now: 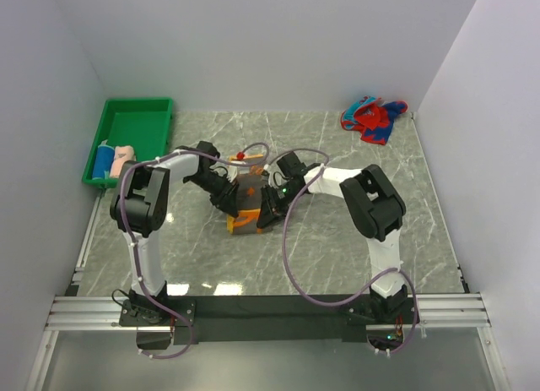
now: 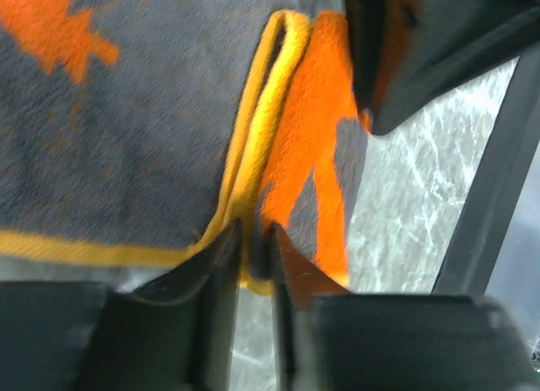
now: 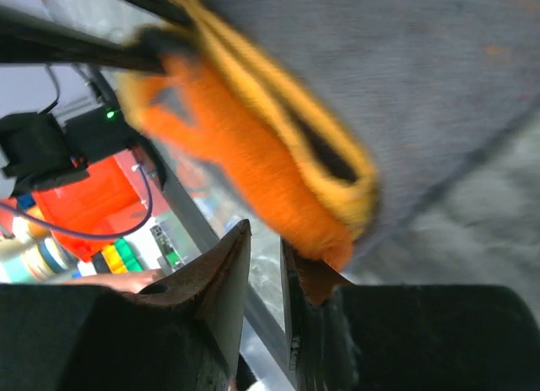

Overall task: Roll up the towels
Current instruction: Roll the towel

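Note:
The orange towel, grey on one side with a yellow hem, lies partly rolled mid-table between both grippers. My left gripper stands at its left edge. In the left wrist view, the left gripper has its jaws a narrow gap apart, with the orange towel's hem lying between the tips. My right gripper is at the roll's right end. In its own view, the right gripper is narrowly open and empty, and the orange towel rests against its right finger. The red-and-blue towel lies crumpled at the back right.
A green tray stands at the back left. It holds a rolled blue towel and a rolled pale pink towel. White walls close in the table at the back and on both sides.

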Robot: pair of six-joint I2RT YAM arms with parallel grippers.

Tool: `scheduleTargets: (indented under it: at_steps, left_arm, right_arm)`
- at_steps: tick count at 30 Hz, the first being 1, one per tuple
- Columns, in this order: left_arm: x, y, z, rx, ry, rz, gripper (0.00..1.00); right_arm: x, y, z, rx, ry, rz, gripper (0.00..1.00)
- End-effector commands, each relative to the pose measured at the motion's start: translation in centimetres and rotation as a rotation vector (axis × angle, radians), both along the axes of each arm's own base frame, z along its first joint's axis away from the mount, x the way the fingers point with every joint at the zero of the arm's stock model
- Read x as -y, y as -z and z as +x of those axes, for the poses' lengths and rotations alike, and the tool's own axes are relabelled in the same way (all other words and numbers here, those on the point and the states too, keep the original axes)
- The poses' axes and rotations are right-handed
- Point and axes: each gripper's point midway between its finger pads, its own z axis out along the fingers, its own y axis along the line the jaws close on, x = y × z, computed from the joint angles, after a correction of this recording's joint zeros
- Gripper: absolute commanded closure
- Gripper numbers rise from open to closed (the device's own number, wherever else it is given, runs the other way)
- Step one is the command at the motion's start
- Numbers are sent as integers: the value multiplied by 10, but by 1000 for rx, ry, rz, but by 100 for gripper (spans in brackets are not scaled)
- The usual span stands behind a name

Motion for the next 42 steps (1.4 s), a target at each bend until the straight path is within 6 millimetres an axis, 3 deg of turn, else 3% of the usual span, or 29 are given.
scheduleTargets:
  at_steps: [1, 5, 6, 7, 8, 10, 11, 12, 13, 14, 15, 16, 17, 19, 29, 36, 42]
  left_arm:
    - [-21, 2, 1, -26, -46, -14, 69]
    - [-47, -10, 11, 31, -96, -26, 58]
    - [-53, -25, 15, 87, -102, -42, 57]
    - [-55, -28, 9, 103, -98, -41, 56]
    - [-57, -33, 12, 169, -93, -41, 54]
    - [-61, -48, 0, 276, -84, -30, 51]
    - [-59, -67, 4, 407, -68, -33, 50]
    - [-54, -59, -13, 420, -30, -18, 48]
    - [-57, -55, -14, 482, -15, 45, 47]
    - [-51, -70, -9, 615, 6, 50, 45]
    - [-43, -54, -28, 632, 62, 66, 42]
    - [-42, -53, -28, 692, 76, 101, 35]
    - [-29, -65, -28, 805, 115, 77, 32]
    - [-23, -54, -41, 840, 158, 87, 29]
    - [10, -45, -35, 1126, 316, 103, 30]
    - [18, -18, -38, 1112, 438, 113, 31]
    - [16, 7, -37, 1004, 464, 157, 40]
  right_arm:
    - [9, 22, 11, 30, 54, -115, 71]
    - [7, 29, 6, -11, 53, -106, 71]
    - [7, 32, 6, -17, 51, -110, 71]
    - [5, 30, 8, -15, 50, -102, 71]
    - [3, 30, 7, -18, 46, -98, 71]
    - [-1, 28, 6, -25, 38, -87, 71]
    - [-2, 28, 5, -31, 36, -83, 71]
    - [-3, 28, 4, -37, 31, -78, 71]
    - [-3, 28, 4, -41, 32, -73, 71]
    - [-4, 28, 2, -44, 27, -71, 73]
    - [-6, 27, 1, -51, 21, -61, 74]
    - [-6, 27, 2, -46, 20, -64, 75]
    - [-6, 27, 2, -49, 21, -69, 75]
    - [-8, 24, 3, -54, 18, -57, 75]
    - [-11, 26, -1, -96, 12, -40, 76]
    - [-14, 21, 0, -103, 12, -20, 76]
    - [-16, 15, 1, -91, 5, -5, 76]
